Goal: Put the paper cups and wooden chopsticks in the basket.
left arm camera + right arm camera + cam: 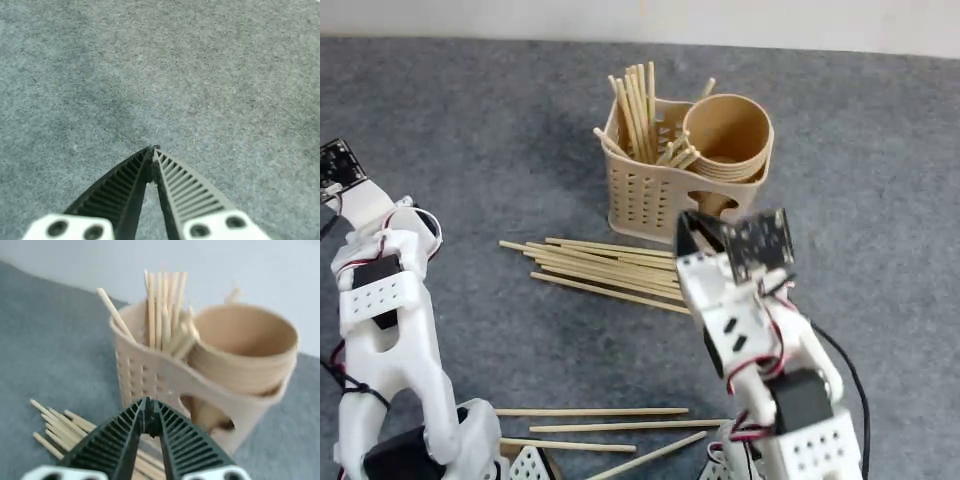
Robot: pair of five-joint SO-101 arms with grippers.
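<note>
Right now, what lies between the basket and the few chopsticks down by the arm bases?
In the high view, a pile of chopsticks lies just in front of the basket; past it, bare mat reaches the few chopsticks.

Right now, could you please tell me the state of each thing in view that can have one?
basket: upright, partly filled.
paper cups: nested, mouth up, in the basket.
chopsticks in the basket: standing on end.
chopstick pile: lying flat before the basket.
loose chopsticks: lying flat by the arm bases.
left end effector: shut, empty.
right end effector: shut, empty.
</note>
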